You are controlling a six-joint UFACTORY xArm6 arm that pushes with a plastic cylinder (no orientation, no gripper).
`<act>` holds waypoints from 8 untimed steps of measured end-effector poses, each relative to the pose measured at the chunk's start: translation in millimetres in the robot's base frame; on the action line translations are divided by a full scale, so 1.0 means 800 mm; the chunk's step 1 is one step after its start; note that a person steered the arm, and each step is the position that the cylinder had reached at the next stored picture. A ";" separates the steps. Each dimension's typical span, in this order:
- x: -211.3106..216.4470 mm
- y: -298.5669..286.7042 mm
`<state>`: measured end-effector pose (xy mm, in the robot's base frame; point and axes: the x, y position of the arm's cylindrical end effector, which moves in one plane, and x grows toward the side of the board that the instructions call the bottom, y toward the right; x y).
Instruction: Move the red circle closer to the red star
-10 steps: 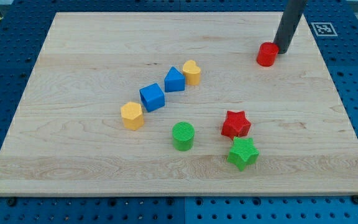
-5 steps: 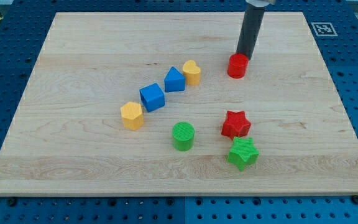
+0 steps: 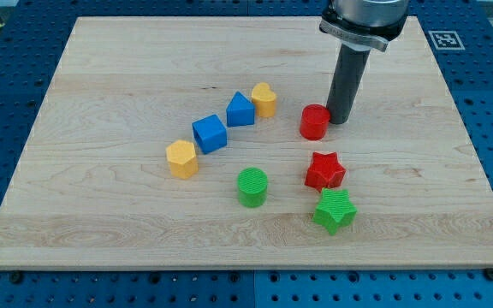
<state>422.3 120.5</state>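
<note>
The red circle [image 3: 315,121] stands on the wooden board right of centre. My tip [image 3: 341,121] touches its right side, just toward the view's top. The red star [image 3: 324,171] lies a short way below the circle, with a small gap between them. A green star [image 3: 335,210] sits directly below the red star, touching it.
A green circle [image 3: 252,186] stands left of the red star. A diagonal row runs at centre left: yellow hexagon [image 3: 181,158], blue cube [image 3: 210,133], blue triangular block [image 3: 240,109], yellow heart-like block [image 3: 264,99]. A marker tag [image 3: 446,39] sits at the board's [image 3: 101,68] top right corner.
My tip has pushed the red circle from the board's upper right down and to the left, so it now stands close above the red star. The other blocks have not moved.
</note>
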 end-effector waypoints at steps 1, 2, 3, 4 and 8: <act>0.000 -0.013; 0.000 -0.035; -0.001 -0.039; -0.019 -0.039; -0.015 -0.067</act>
